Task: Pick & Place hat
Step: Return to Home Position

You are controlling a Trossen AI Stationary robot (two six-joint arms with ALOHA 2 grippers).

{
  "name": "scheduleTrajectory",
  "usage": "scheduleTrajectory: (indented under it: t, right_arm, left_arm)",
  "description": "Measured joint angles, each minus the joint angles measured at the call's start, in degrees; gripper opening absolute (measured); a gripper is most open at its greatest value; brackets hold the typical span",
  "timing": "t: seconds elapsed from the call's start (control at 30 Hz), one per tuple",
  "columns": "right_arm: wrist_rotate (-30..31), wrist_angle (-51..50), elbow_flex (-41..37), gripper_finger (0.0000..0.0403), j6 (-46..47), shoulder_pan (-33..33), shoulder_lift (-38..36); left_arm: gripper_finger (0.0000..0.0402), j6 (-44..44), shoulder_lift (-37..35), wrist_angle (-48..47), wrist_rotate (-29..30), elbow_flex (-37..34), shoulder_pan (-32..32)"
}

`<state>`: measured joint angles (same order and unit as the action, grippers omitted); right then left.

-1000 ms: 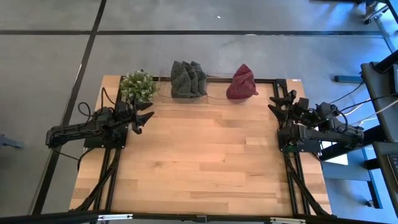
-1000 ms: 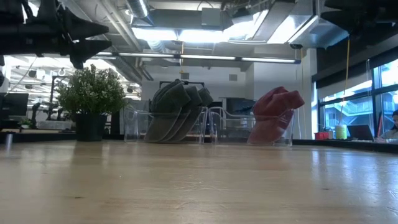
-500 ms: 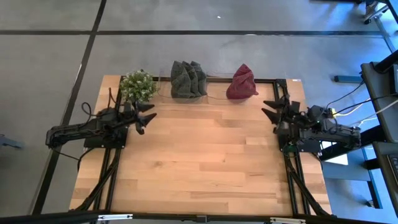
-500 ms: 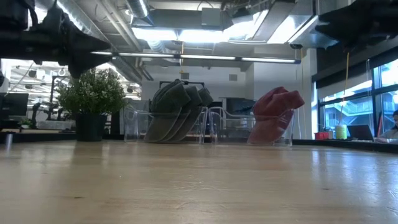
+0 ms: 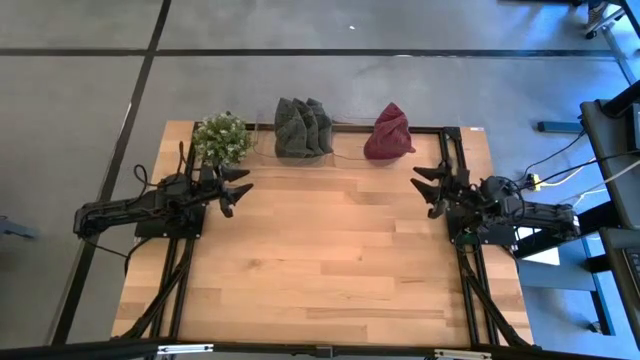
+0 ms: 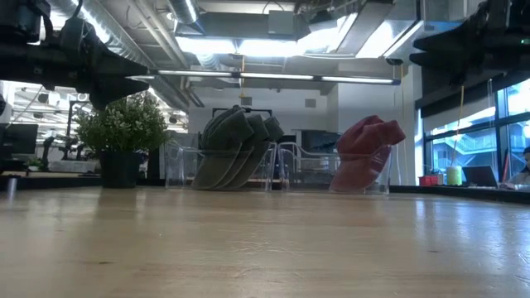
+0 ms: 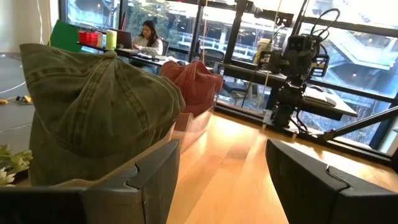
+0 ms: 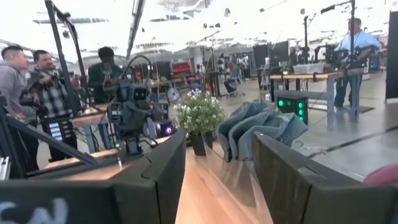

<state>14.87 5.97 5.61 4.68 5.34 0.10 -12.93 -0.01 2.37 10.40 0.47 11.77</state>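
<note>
1. The right pincer (image 5: 424, 190), fingers apart and empty, has swung away from the far right corner of the worktop (image 5: 320, 260) and now reaches in over its right edge.
2. The left pincer (image 5: 238, 184), also spread and empty, has barely shifted; it hangs by the left edge, near the plant (image 5: 221, 137).
3. The dark caps (image 5: 303, 128) sit in the left bin (image 6: 175, 165) and the reddish cap (image 5: 388, 134) in the right bin (image 6: 310, 170), along the far edge, unmoved.
4. We judge the sorting finished; only the arms' retreat remains.
</note>
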Motion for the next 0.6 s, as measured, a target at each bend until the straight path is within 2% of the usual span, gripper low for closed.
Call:
scheduleTrajectory:
  t: [0.2,0.6]
  right_arm:
    - [0.0,8.8,-5.1,0.0184,-0.7,0.0,0.0]
    - [0.3,-2.6,-5.2,0.0184,2.6,0.0,0.6]
  left_arm:
    - [0.0233,0.1,0.0,0.0,0.0,0.0,0.0]
    - [0.0233,0.2,0.0,0.0,0.0,0.0,0.0]
